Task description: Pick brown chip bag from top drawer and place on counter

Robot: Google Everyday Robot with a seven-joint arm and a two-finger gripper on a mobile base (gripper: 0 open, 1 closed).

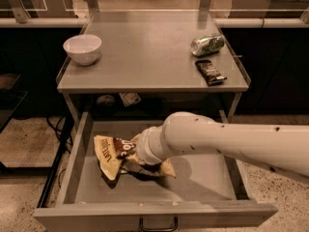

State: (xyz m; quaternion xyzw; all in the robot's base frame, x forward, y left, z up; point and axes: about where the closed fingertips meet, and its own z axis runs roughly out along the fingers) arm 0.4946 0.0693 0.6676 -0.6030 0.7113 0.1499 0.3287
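The brown chip bag [112, 153] lies crumpled in the left half of the open top drawer [79, 168], with its cream end toward the left wall. My white arm reaches in from the right. My gripper [138, 159] is at the bag's middle, down inside the drawer and mostly hidden behind the wrist. The bag's right part is covered by the wrist. The counter [145, 57] is the grey top above the drawer.
On the counter stand a white bowl [82, 48] at the left, a tipped can [207, 44] and a small black wrapper [210, 72] at the right. The drawer's dark handle [158, 224] is at the front. Dark cabinets flank the unit.
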